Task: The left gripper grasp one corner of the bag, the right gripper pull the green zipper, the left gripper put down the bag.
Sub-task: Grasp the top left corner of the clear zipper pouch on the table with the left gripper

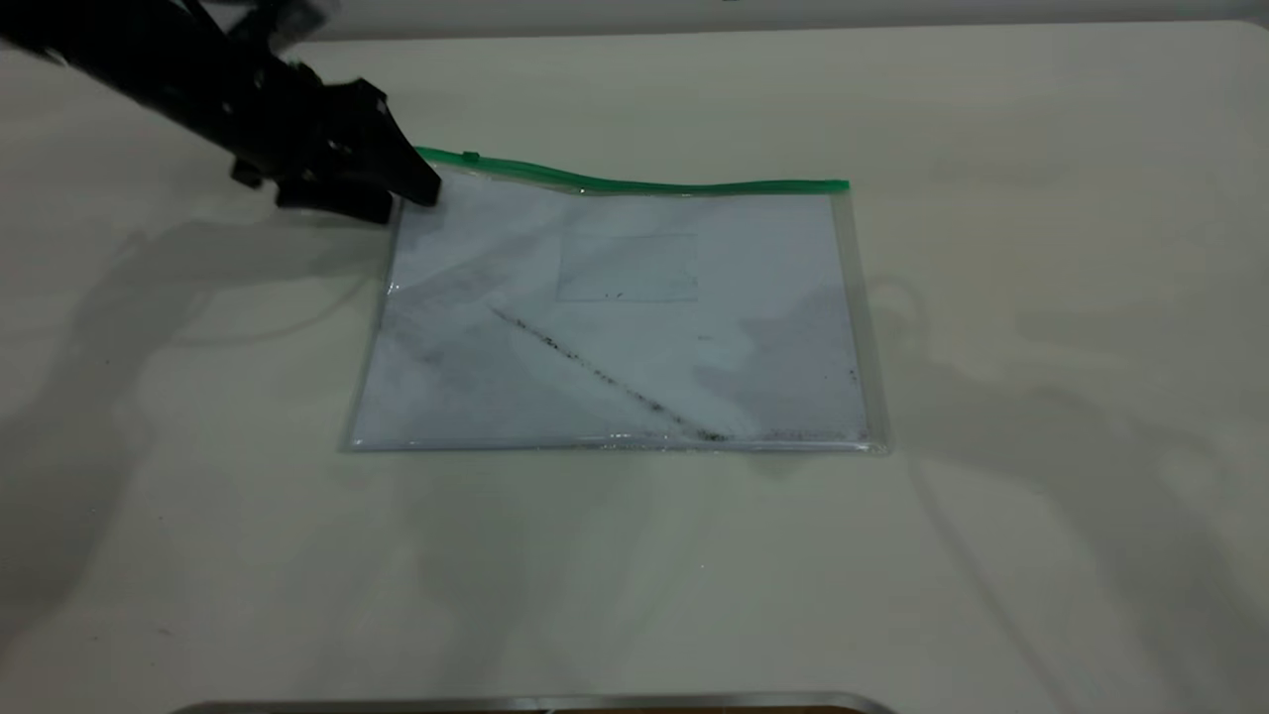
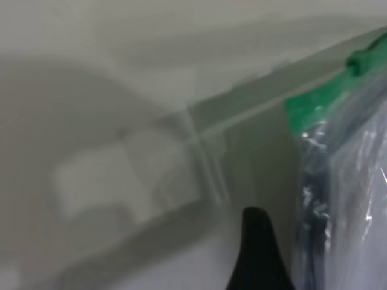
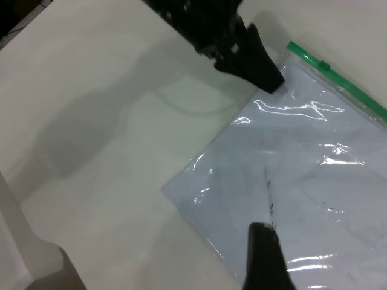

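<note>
The bag (image 1: 615, 327) lies on the table, a clear pouch with a white sheet inside and a dark diagonal streak (image 1: 605, 377). Its green zipper strip (image 1: 694, 186) runs along the far edge, and the slider tab (image 1: 470, 157) sits near the far-left end. My left gripper (image 1: 426, 188) is open at that far-left corner, which rides slightly up. The right wrist view shows it (image 3: 272, 78) at the corner beside the slider (image 3: 325, 64). In the left wrist view the green corner (image 2: 308, 109) stands close by. My right gripper (image 3: 269, 257) hovers away from the bag, outside the exterior view.
The pale table (image 1: 198, 496) spreads widely round the bag on all sides. A metal-edged object (image 1: 535, 704) lies along the near table edge. A white block (image 3: 30, 260) shows in the right wrist view, away from the bag.
</note>
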Controlling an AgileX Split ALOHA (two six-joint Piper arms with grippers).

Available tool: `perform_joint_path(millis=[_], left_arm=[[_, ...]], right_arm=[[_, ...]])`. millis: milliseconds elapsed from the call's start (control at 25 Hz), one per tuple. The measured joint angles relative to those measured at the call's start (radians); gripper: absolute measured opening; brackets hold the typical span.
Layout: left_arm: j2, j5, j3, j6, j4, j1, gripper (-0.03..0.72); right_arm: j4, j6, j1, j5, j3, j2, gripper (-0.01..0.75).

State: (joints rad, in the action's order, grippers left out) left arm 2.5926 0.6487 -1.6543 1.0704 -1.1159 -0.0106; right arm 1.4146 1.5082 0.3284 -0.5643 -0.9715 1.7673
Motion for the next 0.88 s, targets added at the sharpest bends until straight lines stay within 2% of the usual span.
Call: perform_joint_path(millis=[160, 280, 400, 880], left_arm=[[0.018, 0.027, 0.000, 0.099, -0.108, -0.001, 0.588], [0.018, 0.039, -0.001, 0.138, -0.159, -0.008, 0.554], [0.018, 0.035, -0.001, 0.152, -0.159, -0.024, 0.514], [0.021, 0.018, -0.001, 0.155, -0.158, -0.053, 0.481]], right_arm=[[0.000, 0.000, 0.000, -0.001, 0.000, 0.000, 0.530], [0.000, 0.000, 0.000, -0.001, 0.000, 0.000, 0.530], [0.000, 0.000, 0.000, -0.001, 0.000, 0.000, 0.530], [0.007, 0.000, 0.000, 0.005, 0.000, 0.000, 0.530]])
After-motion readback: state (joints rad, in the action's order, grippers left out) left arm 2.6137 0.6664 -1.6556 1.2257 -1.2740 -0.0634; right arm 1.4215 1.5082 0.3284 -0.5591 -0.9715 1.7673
